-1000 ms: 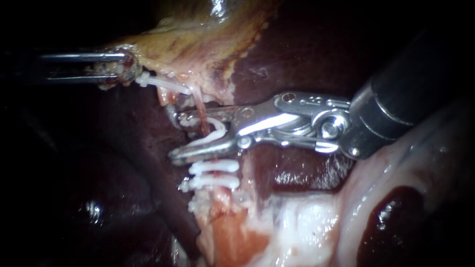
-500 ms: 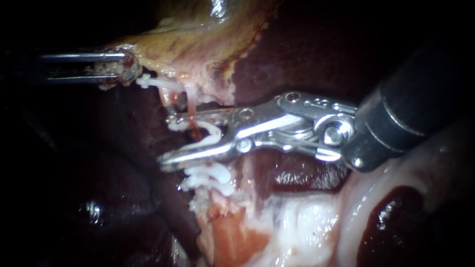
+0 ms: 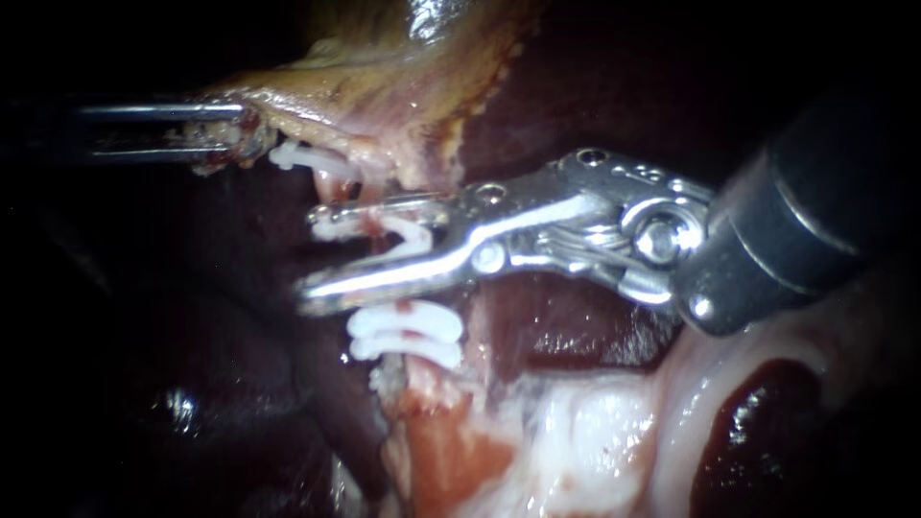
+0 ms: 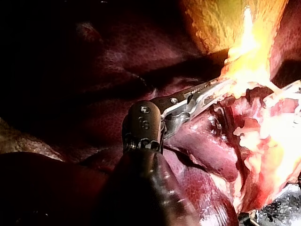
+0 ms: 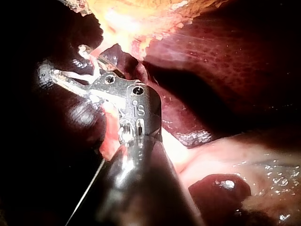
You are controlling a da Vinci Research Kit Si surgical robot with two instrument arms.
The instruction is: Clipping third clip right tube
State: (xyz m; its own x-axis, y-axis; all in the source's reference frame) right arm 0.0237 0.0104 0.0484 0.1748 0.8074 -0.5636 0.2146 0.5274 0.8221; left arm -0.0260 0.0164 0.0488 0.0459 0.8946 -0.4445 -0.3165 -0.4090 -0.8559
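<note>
At middle left, the right instrument's (image 3: 309, 257) jaws hold a white clip (image 3: 408, 240) open around the right tube (image 3: 367, 223), the left instrument's (image 3: 235, 134) jaws seem to pinch the gallbladder (image 3: 365, 96) at upper left, and a slipping tube could let the clip shut beside it.

Dim surroundings; harsh glare, seemingly on gallbladder (image 4: 249, 44)
</note>
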